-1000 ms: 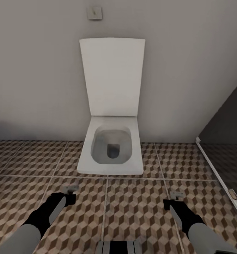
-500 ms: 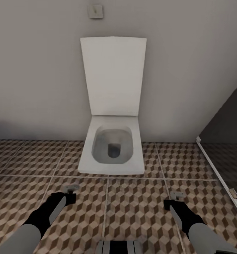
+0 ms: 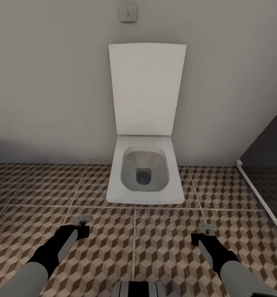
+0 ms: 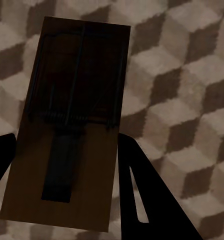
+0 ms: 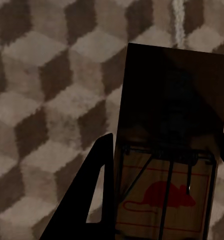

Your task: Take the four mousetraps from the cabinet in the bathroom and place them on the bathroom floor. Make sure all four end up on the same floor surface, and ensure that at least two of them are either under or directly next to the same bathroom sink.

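left claw [image 4: 67, 165]: gripping one of the mousetraps, its dark fingers [image 4: 142, 190] pressing in on both long edges of the slab. In the lower left of the head view it's hanging low over the tiles [image 3: 83, 220].

right claw [image 5: 162, 175]: same deal, clamping a second trap between its fingers [image 5: 99, 180]. In the lower right of the head view it's sitting out in front of the robot [image 3: 204, 231].

why held like this: my guess is both are being carried flat and low so they can just be dropped onto the floor without flipping.

left mousetrap [image 4: 72, 125]: dark brown wooden rectangle, wire spring bar across the middle, black strip running down toward the claw. Looking pretty shadowy.

right mousetrap [image 5: 172, 145]: same brown slab, but here the wire frame and a red mouse print are showing at the near end.

bathroom floor [image 3: 163, 247]: brown, beige and grey cube-pattern tiles, pale grout.

toilet [image 3: 144, 173]: sitting centre frame against the wall, lid up.

sink: not spotting one, so probably more driving needed before setting these down.
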Motion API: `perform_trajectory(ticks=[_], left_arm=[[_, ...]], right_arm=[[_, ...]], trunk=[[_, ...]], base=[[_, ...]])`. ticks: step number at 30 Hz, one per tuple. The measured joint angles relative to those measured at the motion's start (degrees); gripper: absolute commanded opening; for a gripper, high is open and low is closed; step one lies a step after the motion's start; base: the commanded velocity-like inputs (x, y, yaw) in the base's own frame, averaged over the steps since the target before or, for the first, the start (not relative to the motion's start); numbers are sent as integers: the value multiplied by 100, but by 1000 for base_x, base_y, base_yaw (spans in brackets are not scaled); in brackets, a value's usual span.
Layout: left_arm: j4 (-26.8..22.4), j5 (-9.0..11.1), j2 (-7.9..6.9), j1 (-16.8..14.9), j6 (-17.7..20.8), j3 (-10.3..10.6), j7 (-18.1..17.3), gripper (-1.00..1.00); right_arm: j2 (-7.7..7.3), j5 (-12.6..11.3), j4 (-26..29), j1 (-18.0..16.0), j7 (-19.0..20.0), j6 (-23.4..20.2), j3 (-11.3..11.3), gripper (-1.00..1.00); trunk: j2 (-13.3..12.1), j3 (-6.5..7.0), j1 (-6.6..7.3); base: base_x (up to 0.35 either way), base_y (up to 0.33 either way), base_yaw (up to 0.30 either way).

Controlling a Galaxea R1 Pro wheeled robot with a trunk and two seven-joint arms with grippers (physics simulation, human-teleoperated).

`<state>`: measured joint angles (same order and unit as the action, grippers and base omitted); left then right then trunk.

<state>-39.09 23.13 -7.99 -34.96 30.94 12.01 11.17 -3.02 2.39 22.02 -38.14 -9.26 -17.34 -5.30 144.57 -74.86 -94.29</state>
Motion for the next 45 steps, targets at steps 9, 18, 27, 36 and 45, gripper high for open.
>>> perform_trajectory(ticks=[9, 18, 27, 36, 45], left_arm=[[16, -7, 14, 0, -2, -6, 8, -100], [17, 0, 16, 0, -2, -9, 8, -100], [17, 0, 16, 0, -2, -9, 8, -100], [11, -23, 24, 0, -3, -14, 12, -100], [4, -9, 23, 0, -2, -10, 9, -100]], right_arm=[[0, -1, -2, 0, -1, 0, 0, -100], [0, 0, -1, 0, 0, 0, 0, -100], [-4, 2, -1, 0, 0, 0, -1, -100], [0, 2, -1, 0, -1, -2, -3, -100], [-6, 2, 0, 0, 0, 0, -15, -100]], trunk=[[0, 0, 3], [0, 0, 3], [0, 0, 1], [0, 0, 1], [0, 0, 0]], base=[[145, 5, 0], [309, 0, 0], [186, 0, 0], [47, -69, 0], [24, -46, 0]])
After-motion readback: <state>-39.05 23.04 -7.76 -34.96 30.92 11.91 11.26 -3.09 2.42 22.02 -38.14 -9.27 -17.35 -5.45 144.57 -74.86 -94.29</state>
